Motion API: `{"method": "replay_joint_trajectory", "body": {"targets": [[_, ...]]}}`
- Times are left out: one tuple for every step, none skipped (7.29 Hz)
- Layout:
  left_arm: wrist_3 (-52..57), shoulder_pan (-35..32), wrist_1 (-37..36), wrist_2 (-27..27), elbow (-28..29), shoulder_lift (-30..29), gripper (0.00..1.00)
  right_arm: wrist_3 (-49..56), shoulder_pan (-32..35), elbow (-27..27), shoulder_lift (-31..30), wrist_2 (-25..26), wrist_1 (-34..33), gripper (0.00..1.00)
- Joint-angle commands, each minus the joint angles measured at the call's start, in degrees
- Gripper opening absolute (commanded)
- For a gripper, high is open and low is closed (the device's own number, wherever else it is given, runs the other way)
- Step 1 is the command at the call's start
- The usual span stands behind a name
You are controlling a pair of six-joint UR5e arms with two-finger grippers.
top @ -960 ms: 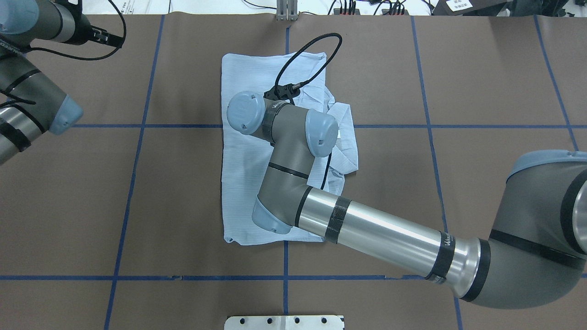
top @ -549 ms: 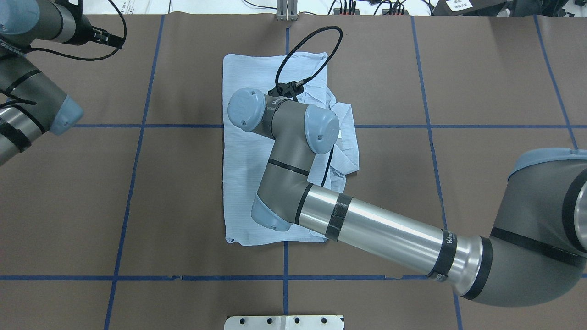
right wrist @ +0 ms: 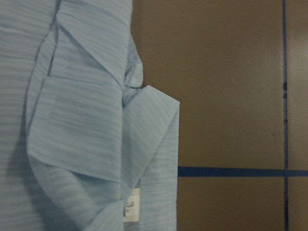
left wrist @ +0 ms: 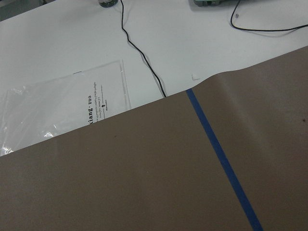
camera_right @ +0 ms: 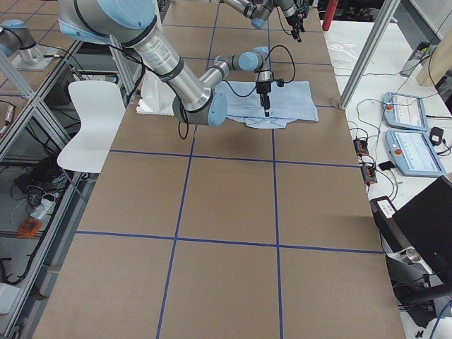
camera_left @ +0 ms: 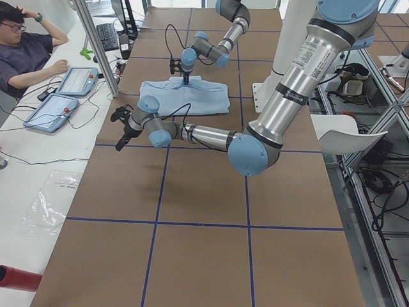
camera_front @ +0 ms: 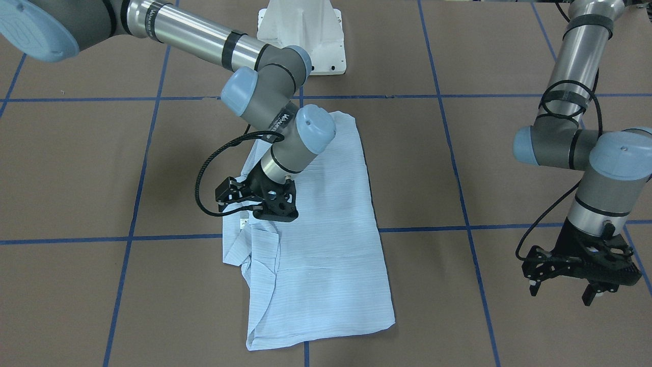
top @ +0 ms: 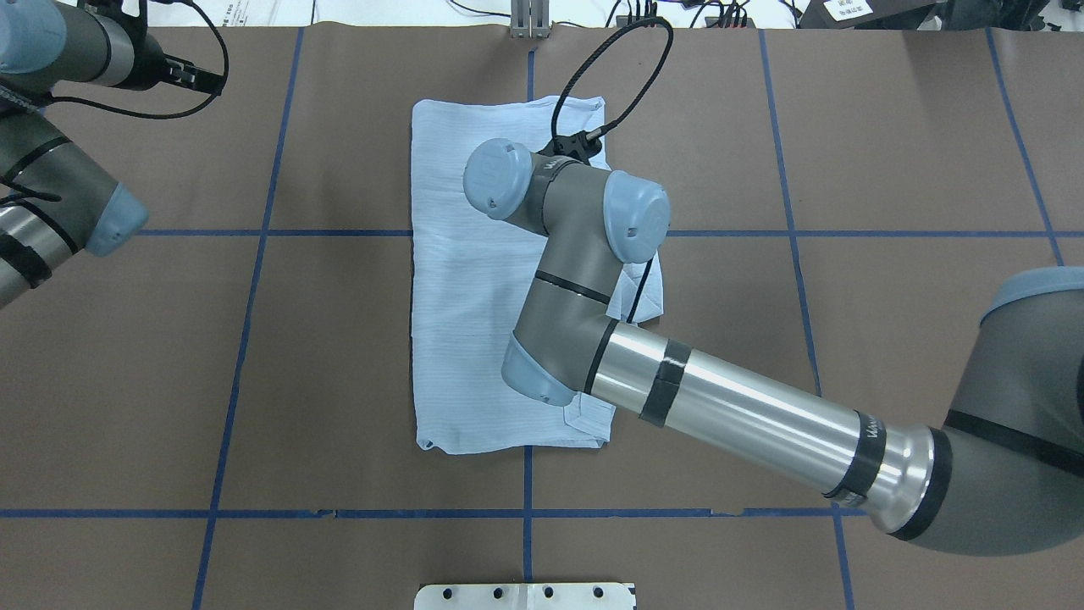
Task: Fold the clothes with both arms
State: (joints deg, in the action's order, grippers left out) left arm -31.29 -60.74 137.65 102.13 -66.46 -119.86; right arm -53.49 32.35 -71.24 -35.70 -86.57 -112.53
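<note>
The pale blue striped shirt (camera_front: 326, 255) lies folded into a long rectangle in the middle of the brown table (top: 889, 152). Its collar (camera_front: 249, 247) is rumpled along one long side, and the white neck label (right wrist: 131, 209) shows in the right wrist view. My right gripper (camera_front: 275, 218) points down just above that collar side. It looks open, with no cloth in it. In the overhead view the right wrist (top: 584, 195) hides it. My left gripper (camera_front: 586, 294) hangs open over bare table, far from the shirt (top: 466, 339).
The white pedestal base (camera_front: 305, 30) stands at the robot's side of the table. Blue tape lines (top: 254, 233) cross the brown cover. A clear plastic bag (left wrist: 57, 110) and cables lie on the white surface past the table's edge. A seated person (camera_left: 25, 57) has tablets (camera_left: 54, 109) there.
My right arm has swung toward the far right of the shirt, taking the gripper over to the collar side. The shirt lies as before. The left arm has barely moved.
</note>
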Motion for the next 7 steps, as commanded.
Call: {"method": "replay_joint_trajectory", "body": {"targets": [[0.0, 0.0, 0.2, 0.0, 0.0, 0.1, 1.00, 6.8, 2.9, -15.2, -13.9, 0.2, -2.1, 1.00], [0.0, 0.0, 0.2, 0.0, 0.0, 0.1, 1.00, 9.7, 3.8, -20.8, -18.0, 0.2, -1.8, 1.00], [0.0, 0.0, 0.2, 0.0, -0.2, 0.1, 1.00, 9.5, 3.9, -25.3, -21.1, -0.1, -0.9, 1.00], [0.0, 0.0, 0.2, 0.3, -0.5, 0.2, 1.00, 8.8, 4.0, -29.0, -22.7, -0.8, 3.6, 1.00], [-0.1, 0.0, 0.2, 4.1, -1.6, 0.3, 1.00, 6.3, 4.0, -31.4, -23.6, -4.4, 9.6, 1.00], [-1.2, 0.0, 0.1, 8.2, -5.7, 3.5, 1.00, 1.7, 4.1, -33.2, -24.0, -7.4, 14.1, 1.00], [-8.5, 0.4, -0.3, 11.3, -12.5, 6.6, 1.00, -2.4, 4.0, -36.7, -25.7, -8.1, 16.8, 1.00]]}}
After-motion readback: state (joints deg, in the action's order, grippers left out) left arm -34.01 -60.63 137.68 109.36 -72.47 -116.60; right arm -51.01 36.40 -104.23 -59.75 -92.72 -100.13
